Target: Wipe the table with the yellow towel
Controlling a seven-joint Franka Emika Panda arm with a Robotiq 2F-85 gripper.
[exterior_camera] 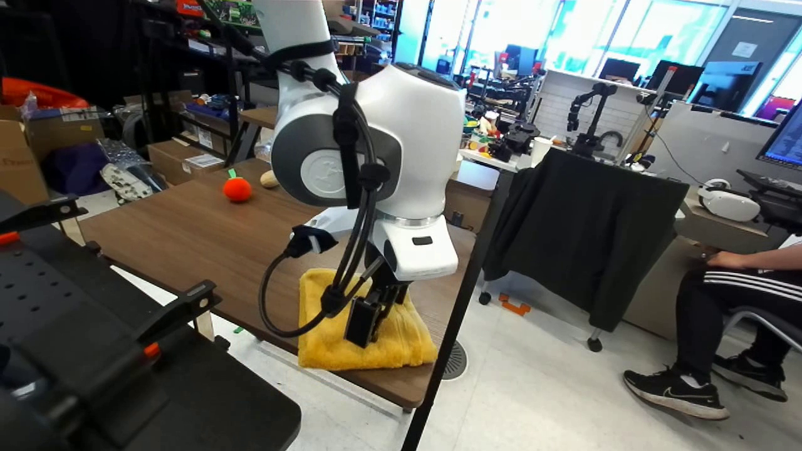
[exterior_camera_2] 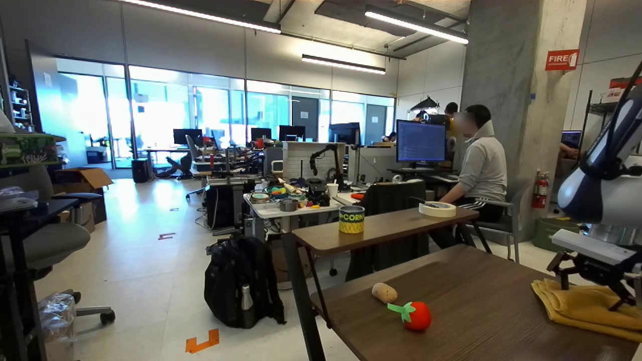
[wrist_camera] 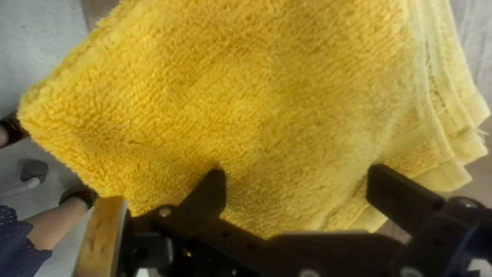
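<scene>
Gripper [wrist_camera: 296, 173]: jaws spread wide and pointing down, nothing gripped; the fingertips [wrist_camera: 399, 196] reach the yellow towel [wrist_camera: 250, 107], though whether they press into it cannot be told.
Towel's place: on the table [exterior_camera: 188, 232], right under the gripper and spreading out past its fingers.
Gap between the fingers: plain in the wrist view, towel running unbroken across it; in an exterior view the near finger [exterior_camera: 361, 322] stands in front of it.
Bare leg [wrist_camera: 57, 223]: caught only by the wrist view, off to one side of the gripper beyond the towel, next to dark blue dotted fabric [wrist_camera: 23, 242].
Red-orange ball [exterior_camera_2: 419, 317]: in both exterior views alone, on the table well apart from the gripper; a tan, potato-like thing [exterior_camera_2: 384, 293] lies near it.
Corn can [exterior_camera_2: 351, 220]: seen in an exterior view only, standing with a tape roll [exterior_camera_2: 437, 209] on a raised shelf [exterior_camera_2: 391, 224], well apart from the gripper.
Black worktop [exterior_camera: 207, 369]: seen in an exterior view only, across a strip of floor [exterior_camera: 338, 426] from the gripper's end of the table.
Towel's colour: deep yellow, paler toward the hems.
Towel's surface: thick, fuzzy pile, with a crease close to one finger.
Towel's folds: several layers stacked, hemmed edges fanning out on one side of the gripper, a smooth rounded fold on the opposite side.
Towel's lie: low and nearly flat, one edge at the table's rim; whether it hangs over cannot be told.
</scene>
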